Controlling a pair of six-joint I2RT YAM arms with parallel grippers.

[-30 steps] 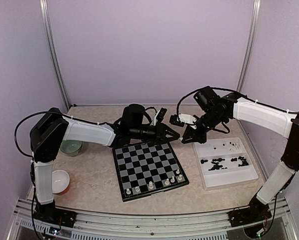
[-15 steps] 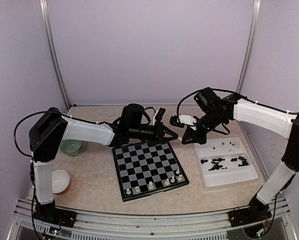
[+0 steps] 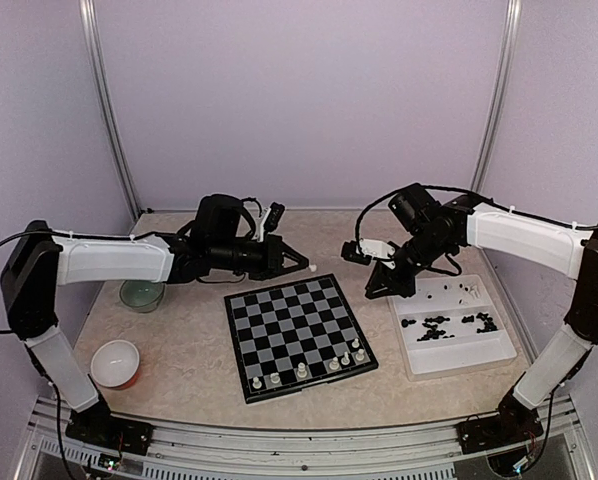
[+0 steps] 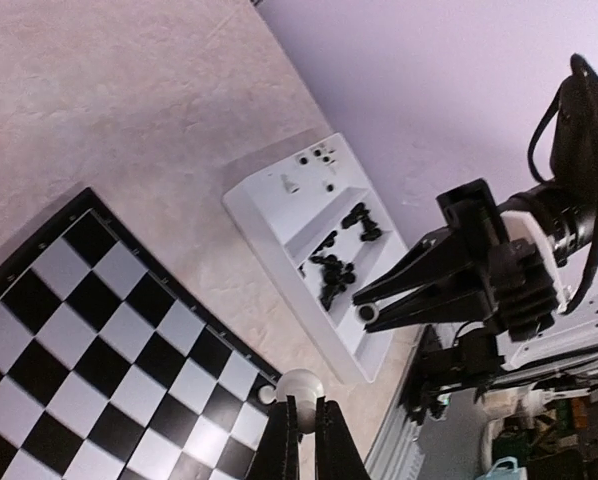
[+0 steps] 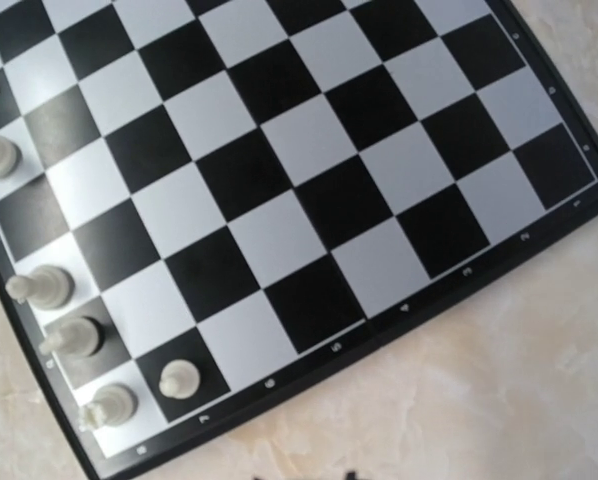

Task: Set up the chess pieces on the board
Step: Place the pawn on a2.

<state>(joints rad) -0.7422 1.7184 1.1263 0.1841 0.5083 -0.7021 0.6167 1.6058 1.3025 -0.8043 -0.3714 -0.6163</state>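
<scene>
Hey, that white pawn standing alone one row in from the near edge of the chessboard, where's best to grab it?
I'd pinch the pawn at its round head, coming straight down, since it stands upright. Close along its own row, where the next square is empty, so nothing bumps the corner piece beside it.
</scene>
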